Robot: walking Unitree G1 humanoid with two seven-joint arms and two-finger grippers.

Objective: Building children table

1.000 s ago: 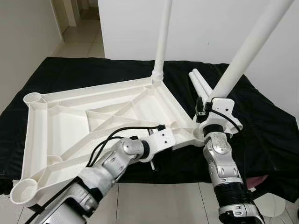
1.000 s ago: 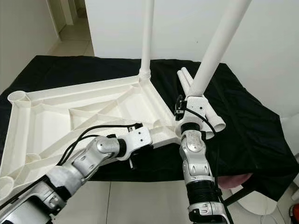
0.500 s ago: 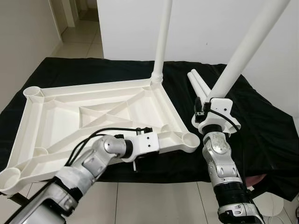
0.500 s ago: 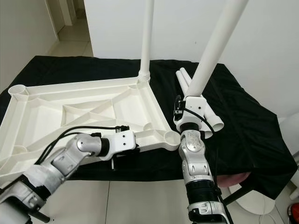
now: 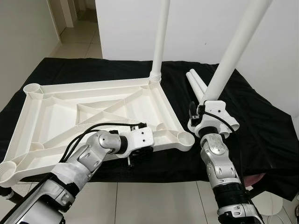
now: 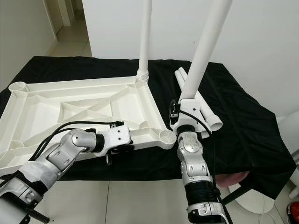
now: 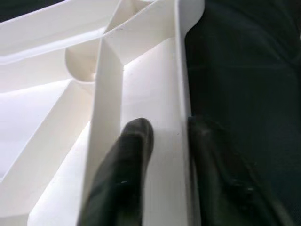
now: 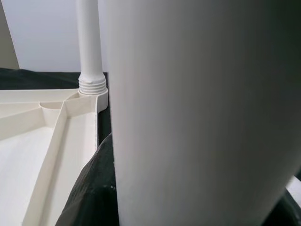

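— Surface and room, left to right?

— At left, a doorway onto tiled floor. In the middle, a black cloth draped over the whole work surface. Behind, a white wall. Pale tiles below the near edge.

— Counting the white parts?

— One tabletop, upside down on the cloth, ribs up, round sockets at the corners, near left corner hanging past the cloth's edge. Four legs altogether: one upright leg seated in the far right socket; two spare legs lying side by side on the cloth just right of the tabletop; one held leg tilted up and to the right.

— Left gripper?

— Down at the tabletop's near rim, left gripper open astride the rim wall, one finger inside the channel, the other outside against the cloth.

— Right gripper?

— Right gripper clasped around the base of the held leg, just right of the near right socket, leg end above the cloth, beside the socket rather than in it.
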